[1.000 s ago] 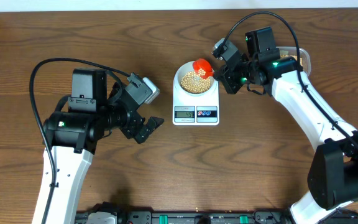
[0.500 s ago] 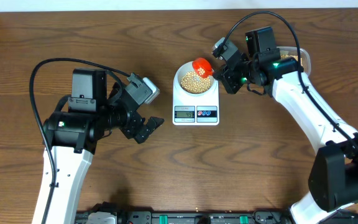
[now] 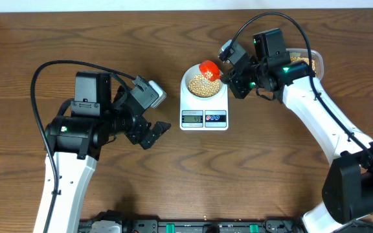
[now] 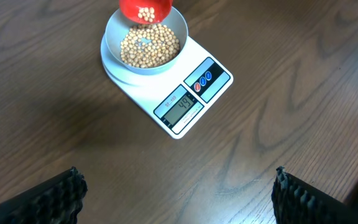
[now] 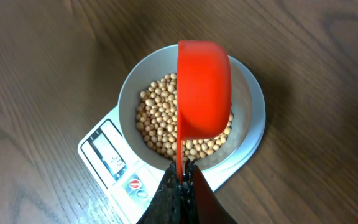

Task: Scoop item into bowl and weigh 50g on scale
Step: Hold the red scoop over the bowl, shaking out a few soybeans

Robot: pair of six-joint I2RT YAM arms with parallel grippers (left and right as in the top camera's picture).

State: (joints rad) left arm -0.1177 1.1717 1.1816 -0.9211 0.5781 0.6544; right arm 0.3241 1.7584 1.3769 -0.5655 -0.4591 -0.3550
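The pale bowl [image 3: 193, 79] stands on the white scale [image 3: 204, 118] and holds a layer of tan beans [image 3: 203, 86]. My right gripper [image 3: 229, 76] is shut on the thin handle [image 5: 179, 155] of a red scoop [image 5: 204, 87]. The scoop is tipped on its side over the bowl's far rim, and a few beans [image 4: 145, 12] show in its mouth. In the right wrist view the bowl [image 5: 129, 93] lies right below the scoop and the scale's display [image 5: 112, 157] to the lower left. My left gripper [image 3: 154, 133] hangs open over bare wood left of the scale, its fingers [image 4: 55, 199] wide apart.
A clear plastic container [image 3: 305, 61] with more beans sits at the back right, partly hidden behind my right arm. The scale's three round buttons [image 4: 202, 81] face the table's front. Cables loop over both arms.
The right wrist has shifted very slightly toward the back left, with the scoop still over the bowl. The left arm has not moved.
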